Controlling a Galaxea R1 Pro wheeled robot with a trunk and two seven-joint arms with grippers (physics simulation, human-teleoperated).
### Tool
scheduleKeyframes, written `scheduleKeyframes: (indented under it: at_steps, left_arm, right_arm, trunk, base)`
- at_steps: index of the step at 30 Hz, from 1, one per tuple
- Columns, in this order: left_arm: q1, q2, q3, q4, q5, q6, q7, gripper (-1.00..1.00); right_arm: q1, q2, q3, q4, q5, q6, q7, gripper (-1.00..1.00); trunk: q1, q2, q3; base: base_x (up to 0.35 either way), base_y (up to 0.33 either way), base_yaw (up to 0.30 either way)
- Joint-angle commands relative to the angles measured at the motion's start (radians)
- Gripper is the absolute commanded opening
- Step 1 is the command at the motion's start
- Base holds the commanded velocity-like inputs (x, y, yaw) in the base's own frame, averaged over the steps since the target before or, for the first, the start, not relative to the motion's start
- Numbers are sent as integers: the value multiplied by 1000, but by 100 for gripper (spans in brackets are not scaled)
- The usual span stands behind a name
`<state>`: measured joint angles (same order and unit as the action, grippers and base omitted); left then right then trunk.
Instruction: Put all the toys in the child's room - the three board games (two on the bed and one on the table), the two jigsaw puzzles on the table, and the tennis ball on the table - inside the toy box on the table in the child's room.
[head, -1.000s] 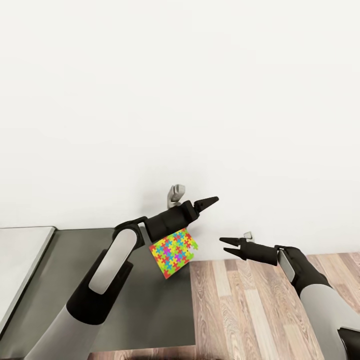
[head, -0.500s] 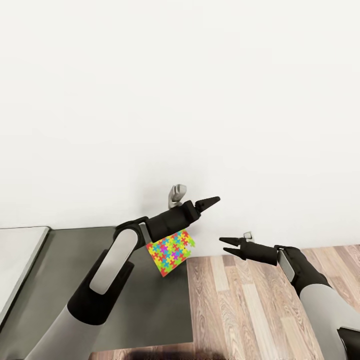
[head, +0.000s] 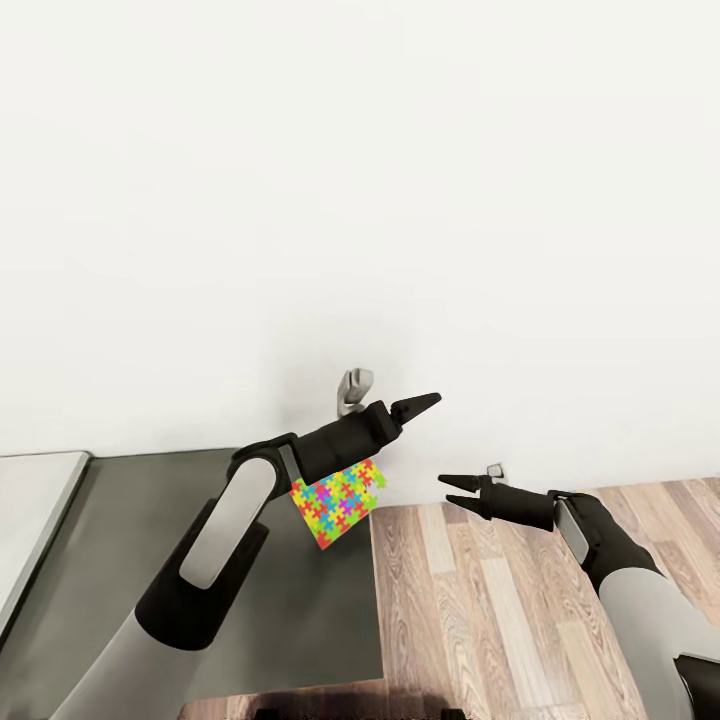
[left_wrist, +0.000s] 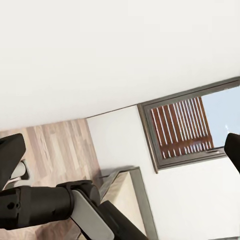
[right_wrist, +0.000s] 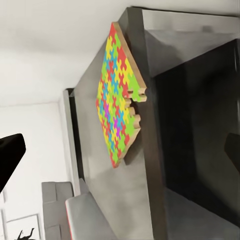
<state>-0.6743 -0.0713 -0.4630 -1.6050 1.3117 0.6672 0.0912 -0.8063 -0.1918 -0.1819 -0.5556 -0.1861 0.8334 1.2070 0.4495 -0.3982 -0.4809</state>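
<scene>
Blank white wall (head: 360, 180) takes up most of the head view, with wood-plank floor (head: 480, 600) to the right and a dark grey cabinet top (head: 300, 600) joining a pale grey-white desk top (head: 30, 500) at the far left. A flat jigsaw puzzle box (head: 338, 501) covered in bright yellow, blue, pink, green and red interlocking pieces sits at the far right corner of the dark top, partly hidden behind the left arm; whether it is lying there or is lifted cannot be told. In the right wrist view the same box (right_wrist: 120, 95) appears thin, with a plain tan underside and a notched, puzzle-shaped edge, close to the cabinet's edge. The left gripper (head: 405, 410) points toward the wall above the box; its jaw state cannot be told. The right gripper (head: 452, 491) hangs over the floor just beside the cabinet's right edge, its two dark fingers wide open and holding nothing. A dark-framed window (left_wrist: 190, 127) shows in the left wrist view.
</scene>
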Motion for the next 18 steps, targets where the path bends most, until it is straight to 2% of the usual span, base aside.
scheduleKeyframes:
  at_steps: [1,18]
  left_arm:
    - [-1,0,1,-1,10,3,9,100]
    - [-1,-1,0,-1,11,3,6,100]
  right_arm:
    - [-1,0,-1,0,-3,6,1,100]
    - [-3,-2,-1,-1,-3,6,0,100]
  trunk:
    - [0,-2,-3]
    - [0,-2,-30]
  base:
    - [0,0,-21]
    - [0,0,-7]
